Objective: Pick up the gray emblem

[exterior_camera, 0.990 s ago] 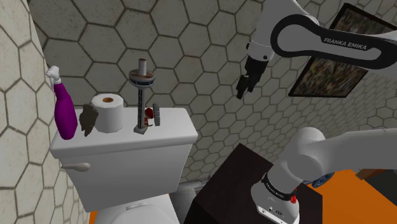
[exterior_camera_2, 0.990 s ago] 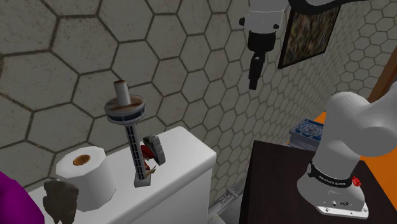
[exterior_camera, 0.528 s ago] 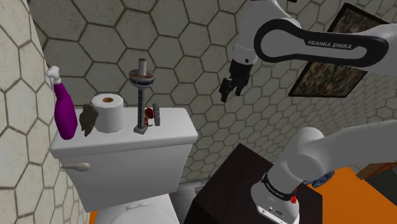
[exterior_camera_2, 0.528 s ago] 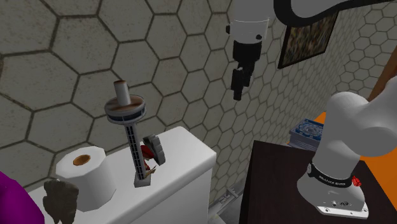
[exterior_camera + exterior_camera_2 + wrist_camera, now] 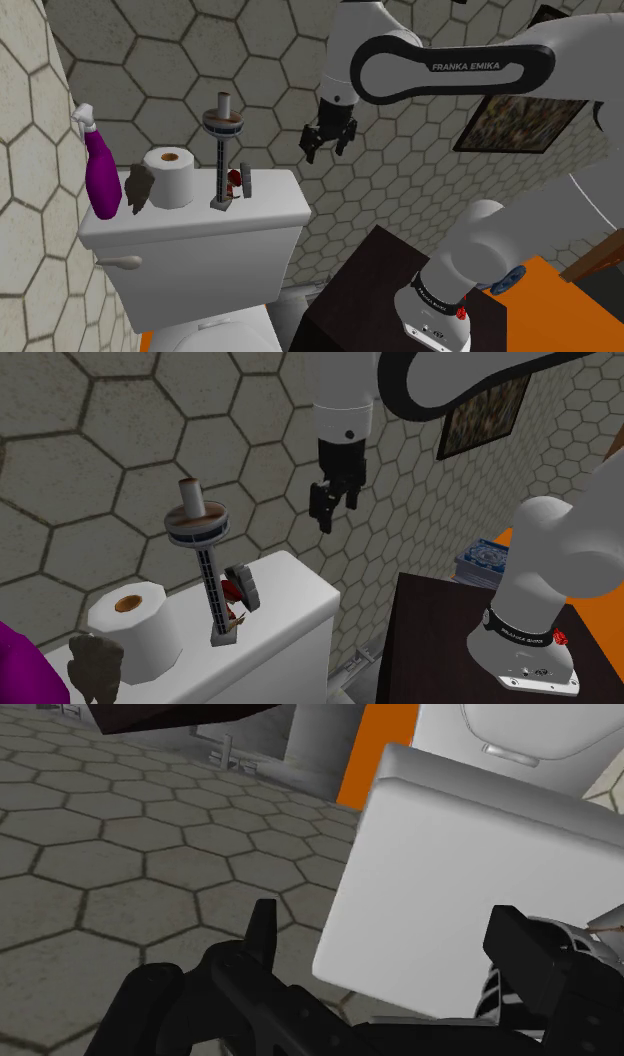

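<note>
Lettering on the arm (image 5: 450, 70) reads FRANKA EMIKA. The toilet tank lid (image 5: 270, 205) carries one purple spray bottle (image 5: 103, 180), one dark lump (image 5: 138, 188), one paper roll (image 5: 170, 178), one tower model (image 5: 222, 150) and one gray emblem (image 5: 243, 182). The emblem stands near the lid's back edge, just beside the tower's base. The pincer (image 5: 327, 148) hangs in the air above the lid's end nearest the stand, well apart from the emblem, its fingers spread and holding nothing.
</note>
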### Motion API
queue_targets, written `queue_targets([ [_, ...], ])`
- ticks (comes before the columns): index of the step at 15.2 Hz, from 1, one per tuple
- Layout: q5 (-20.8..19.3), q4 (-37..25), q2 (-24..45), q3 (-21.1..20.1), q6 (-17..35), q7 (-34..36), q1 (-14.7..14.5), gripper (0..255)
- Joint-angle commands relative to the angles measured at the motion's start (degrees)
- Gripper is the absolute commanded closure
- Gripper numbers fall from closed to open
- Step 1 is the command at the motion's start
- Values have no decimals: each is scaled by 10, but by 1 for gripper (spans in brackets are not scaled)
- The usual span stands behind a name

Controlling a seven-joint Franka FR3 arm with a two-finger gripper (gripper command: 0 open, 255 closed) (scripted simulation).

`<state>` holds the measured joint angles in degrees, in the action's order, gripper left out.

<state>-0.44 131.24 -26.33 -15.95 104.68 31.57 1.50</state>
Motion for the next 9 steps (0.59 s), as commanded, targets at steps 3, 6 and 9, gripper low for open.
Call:
queue_targets([
  [3, -11, -61, 85, -42, 24, 88, 8, 0],
  [6, -33, -114, 153, -69, 34, 154, 13, 0],
  [9, -63, -176, 225, -90, 37, 220, 12, 0],
])
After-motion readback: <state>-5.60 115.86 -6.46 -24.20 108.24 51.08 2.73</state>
